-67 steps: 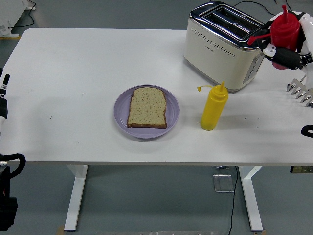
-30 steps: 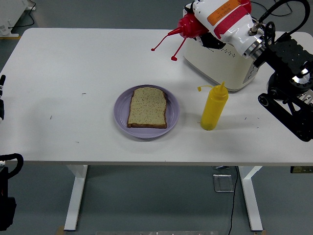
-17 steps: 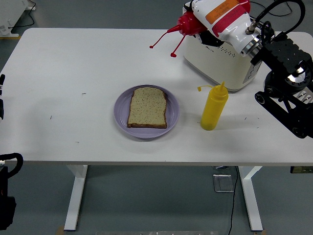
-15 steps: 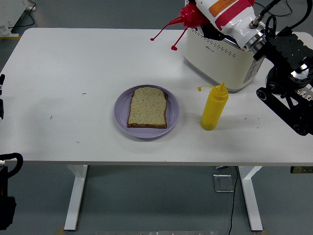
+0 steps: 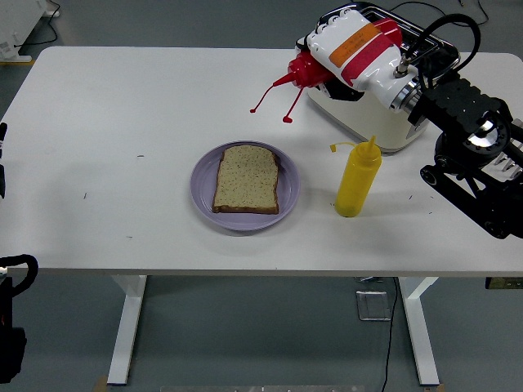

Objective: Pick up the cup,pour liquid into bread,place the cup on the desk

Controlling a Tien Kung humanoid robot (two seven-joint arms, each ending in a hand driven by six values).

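Note:
A slice of bread [image 5: 246, 179] lies flat on a purple plate [image 5: 288, 193] near the table's middle. My right hand [image 5: 337, 59], in a white shell with orange and red bands, is shut on a red squeeze bottle [image 5: 306, 72]. The bottle is tipped on its side in the air, in front of the toaster. Its nozzle points left and down, up and to the right of the plate. Its red cap strap [image 5: 263, 101] dangles below. Most of the bottle's body is hidden by the hand. My left arm [image 5: 2, 159] rests at the left edge.
A cream and chrome toaster [image 5: 372, 106] stands at the back right, partly behind my right arm. A yellow squeeze bottle [image 5: 357, 178] stands upright to the right of the plate. The black right forearm [image 5: 470, 155] hangs over the table's right end.
My right hand has swung in from the far right with the red bottle, tipped it sideways, and has now dropped lower towards the plate. Bread, plate and yellow bottle have not moved.

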